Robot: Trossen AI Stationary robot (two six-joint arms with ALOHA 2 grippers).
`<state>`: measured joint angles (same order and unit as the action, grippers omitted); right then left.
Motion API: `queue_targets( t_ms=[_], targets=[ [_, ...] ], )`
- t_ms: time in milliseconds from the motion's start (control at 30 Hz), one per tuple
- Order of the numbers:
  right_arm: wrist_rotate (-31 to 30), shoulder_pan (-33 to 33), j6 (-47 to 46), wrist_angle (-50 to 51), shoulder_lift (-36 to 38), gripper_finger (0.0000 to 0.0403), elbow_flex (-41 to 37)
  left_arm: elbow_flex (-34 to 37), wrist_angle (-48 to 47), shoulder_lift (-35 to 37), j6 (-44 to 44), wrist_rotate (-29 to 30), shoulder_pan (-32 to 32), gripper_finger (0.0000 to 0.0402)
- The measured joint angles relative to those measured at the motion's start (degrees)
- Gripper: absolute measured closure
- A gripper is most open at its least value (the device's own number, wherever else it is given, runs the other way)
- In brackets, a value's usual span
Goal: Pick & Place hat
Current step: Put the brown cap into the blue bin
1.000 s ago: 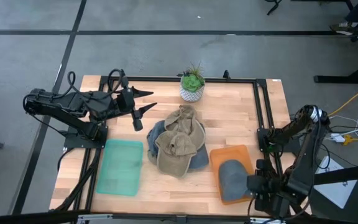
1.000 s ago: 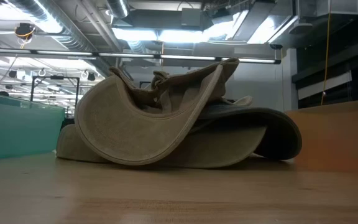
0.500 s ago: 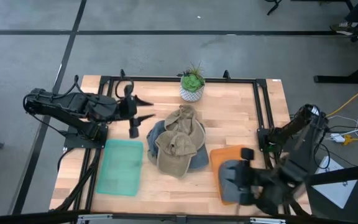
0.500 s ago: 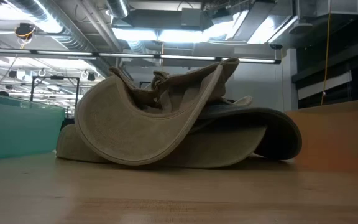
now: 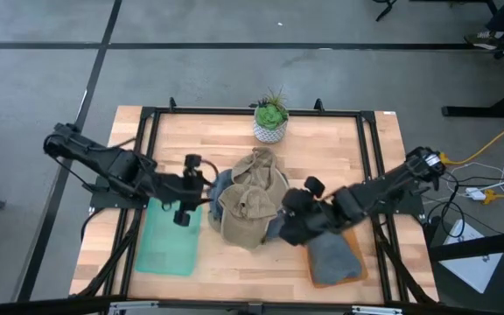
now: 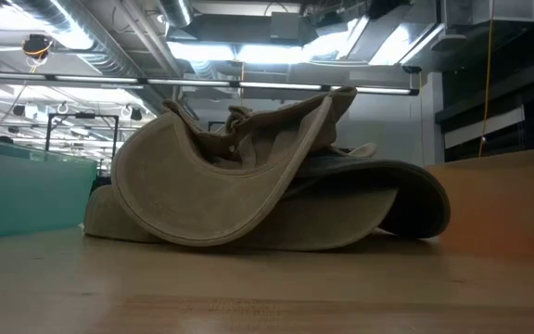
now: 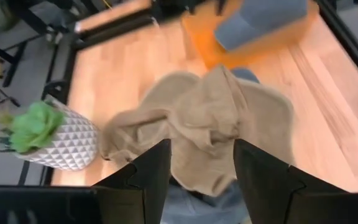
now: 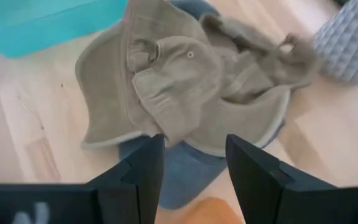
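Note:
A crumpled tan hat (image 5: 250,199) lies on top of a blue hat (image 5: 280,229) at the table's middle; the low view shows the tan hat (image 6: 221,176) resting on the blue brim (image 6: 406,199). Another grey-blue hat (image 5: 335,258) lies in the orange tray (image 5: 322,215). My left gripper (image 5: 204,185) is open at the pile's left side, its fingers (image 7: 145,180) pointing at the tan hat (image 7: 210,121). My right gripper (image 5: 283,214) is open at the pile's right side, over the tan hat (image 8: 179,87) and the blue hat (image 8: 166,177).
A teal tray (image 5: 171,234) lies near-left of the pile, below the left arm. A potted plant (image 5: 271,121) in a white pot stands at the far edge behind the hats. Black frame rails (image 5: 366,149) run along the table's sides. Bare wood shows on the far right.
My left gripper has swung from the far-left area toward the near edge, up to the pile's left side. My right gripper has travelled from the near right corner leftward across the orange tray to the pile's right side. The hats have not moved.

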<state>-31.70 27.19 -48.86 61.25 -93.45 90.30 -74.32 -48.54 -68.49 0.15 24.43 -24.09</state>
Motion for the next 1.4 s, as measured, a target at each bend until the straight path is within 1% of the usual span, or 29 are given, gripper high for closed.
queue_targets(
  t_ms=[67,233,400,533,633,700,800,900,1100,1267,1400],
  targets=[
    [2.7,-2.5,1.2,-1.2,-0.3,0.0231,0.0,0.0,-0.1,-1.5,0.1,0.0,-0.8,0.0233],
    [5.0,-8.6,5.2,-2.9,-0.6,0.0231,0.0,0.0,-1.0,-6.3,1.5,0.1,-2.4,0.0233],
    [11.2,-13.7,7.1,-3.7,-0.6,0.0231,-0.6,2.5,-0.5,-11.4,3.5,0.3,-2.9,0.0233],
    [14.8,-14.8,5.7,-4.9,-0.6,0.0231,-4.1,6.2,1.9,-14.1,2.6,0.1,-2.9,0.0233],
    [18.1,-14.3,4.0,-4.9,-0.6,0.0231,-7.1,8.4,2.8,-14.8,0.1,-0.1,-3.2,0.0233],
    [18.8,-13.2,1.4,-4.7,-0.5,0.0231,-8.5,9.3,3.9,-14.5,-1.4,-0.1,-3.7,0.0233],
    [18.2,-10.4,-2.7,-5.5,-0.2,0.0231,-9.0,9.4,5.9,-13.5,-2.4,0.1,-5.0,0.0233],
    [16.2,-7.1,-7.4,-7.3,-0.2,0.0231,-9.0,9.4,7.6,-12.8,-2.4,1.2,-6.2,0.0233],
    [7.4,-1.0,-17.1,-11.1,-0.2,0.0231,-9.0,9.4,7.7,-12.7,-2.4,2.0,-7.4,0.0233],
    [1.8,1.1,-22.4,-14.3,-2.1,0.0231,-9.0,9.4,7.7,-12.7,-2.6,1.9,-7.6,0.0233],
    [1.4,1.4,-22.5,-18.8,-5.3,0.0231,-9.0,10.6,8.9,-12.7,-2.9,1.6,-8.2,0.0233]
  ],
)
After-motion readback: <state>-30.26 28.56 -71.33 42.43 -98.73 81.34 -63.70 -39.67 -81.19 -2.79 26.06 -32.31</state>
